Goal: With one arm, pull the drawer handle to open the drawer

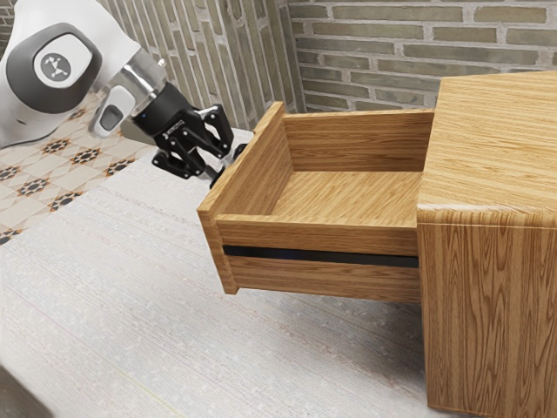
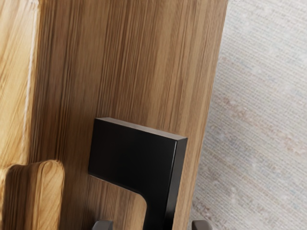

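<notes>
You're looking at a drawer (image 1: 335, 196) and cabinet (image 1: 492, 261) in oak-look wood, heavy grain, satin finish. Handle (image 2: 134, 158): smooth matt black, metal or plastic can't tell. Bench (image 1: 113, 296): pale, rough, woven-looking. Wall (image 1: 374, 43): coarse brick. Hand (image 1: 223, 162): matt black; arm (image 1: 30, 100) glossy white.

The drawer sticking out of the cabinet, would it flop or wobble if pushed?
Probably stiff: the drawer looks like thick wooden boards. It would likely slide straight back, since a dark rail along its side runs into the cabinet. Its black handle looks rigid too.
</notes>
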Action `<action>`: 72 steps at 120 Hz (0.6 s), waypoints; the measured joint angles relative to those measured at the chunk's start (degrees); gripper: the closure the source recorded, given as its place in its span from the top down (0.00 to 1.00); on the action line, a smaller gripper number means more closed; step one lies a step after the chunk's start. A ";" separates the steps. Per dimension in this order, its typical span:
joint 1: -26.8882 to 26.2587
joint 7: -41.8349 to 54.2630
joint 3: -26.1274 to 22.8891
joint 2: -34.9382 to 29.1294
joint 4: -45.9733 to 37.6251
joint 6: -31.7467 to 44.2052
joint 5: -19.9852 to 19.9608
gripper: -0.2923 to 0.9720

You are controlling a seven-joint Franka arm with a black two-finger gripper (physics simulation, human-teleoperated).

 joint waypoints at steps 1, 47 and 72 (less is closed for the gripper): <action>0.32 -0.01 -0.36 0.00 0.00 -0.03 0.01 0.38; 7.85 -0.38 -7.95 -0.14 2.43 -2.10 0.84 0.38; -9.69 -21.17 -4.85 -5.43 24.13 -26.41 16.28 0.54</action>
